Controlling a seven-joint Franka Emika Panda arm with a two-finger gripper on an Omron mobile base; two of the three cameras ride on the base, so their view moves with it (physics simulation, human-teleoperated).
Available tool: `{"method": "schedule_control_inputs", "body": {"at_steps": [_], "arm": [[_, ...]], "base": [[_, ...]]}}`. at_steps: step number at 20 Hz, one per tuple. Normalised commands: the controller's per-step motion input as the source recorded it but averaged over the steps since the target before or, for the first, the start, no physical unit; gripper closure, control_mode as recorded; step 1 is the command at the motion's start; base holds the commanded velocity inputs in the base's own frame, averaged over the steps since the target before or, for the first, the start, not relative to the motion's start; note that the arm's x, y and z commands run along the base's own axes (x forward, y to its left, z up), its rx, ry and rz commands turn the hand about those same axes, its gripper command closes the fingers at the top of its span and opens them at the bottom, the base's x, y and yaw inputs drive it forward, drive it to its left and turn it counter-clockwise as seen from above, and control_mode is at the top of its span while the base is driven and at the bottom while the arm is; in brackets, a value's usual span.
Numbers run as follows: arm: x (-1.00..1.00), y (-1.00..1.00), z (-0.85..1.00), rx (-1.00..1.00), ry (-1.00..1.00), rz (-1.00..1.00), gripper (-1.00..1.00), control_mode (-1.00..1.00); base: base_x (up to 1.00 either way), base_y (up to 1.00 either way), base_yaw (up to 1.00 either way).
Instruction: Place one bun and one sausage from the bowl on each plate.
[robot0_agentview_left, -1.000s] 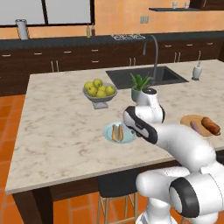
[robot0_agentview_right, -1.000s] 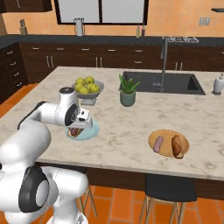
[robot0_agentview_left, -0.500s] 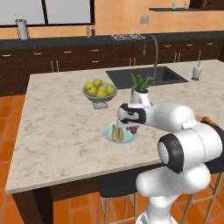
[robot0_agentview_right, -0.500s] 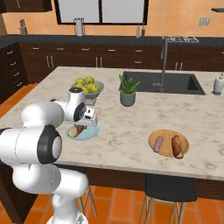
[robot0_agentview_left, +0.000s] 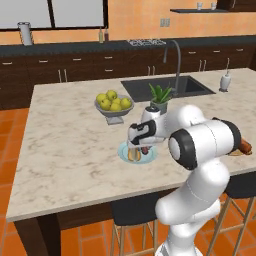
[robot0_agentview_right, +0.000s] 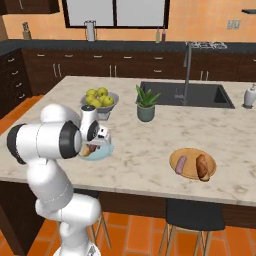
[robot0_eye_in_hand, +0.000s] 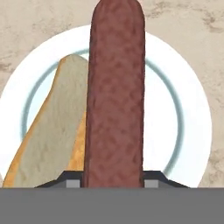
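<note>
— What have you got in your gripper (robot0_eye_in_hand: 113, 183)?

— My jaws are closed on a long, reddish-brown sausage (robot0_eye_in_hand: 115, 92), right above the round pale blue plate (robot0_eye_in_hand: 186, 118) on the marble island counter (robot0_agentview_left: 70, 150).

— Anything on that plate?

— A tan, wedge-shaped bun (robot0_eye_in_hand: 52, 127) lies on it, just beside the sausage.

— And the other plate?

— The round tan wooden plate (robot0_agentview_right: 193, 163) sits well apart on the same counter, holding a sausage (robot0_agentview_right: 181, 165) and a bun (robot0_agentview_right: 202, 166) side by side.
</note>
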Motion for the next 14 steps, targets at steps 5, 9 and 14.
{"method": "schedule_control_inputs", "body": {"at_steps": [5, 9, 14], "arm": [[0.19, -0.02, -0.11, 0.00, 0.00, 0.00, -1.00, -1.00], [-0.01, 0.00, -0.01, 0.00, 0.00, 0.00, -1.00, -1.00], [-0.40, 0.00, 0.58, -0.10, -0.04, -0.02, -1.00, -1.00]], "base": [[0.00, 0.00, 0.00], [0.00, 0.00, 0.00], [0.00, 0.00, 0.00]]}}
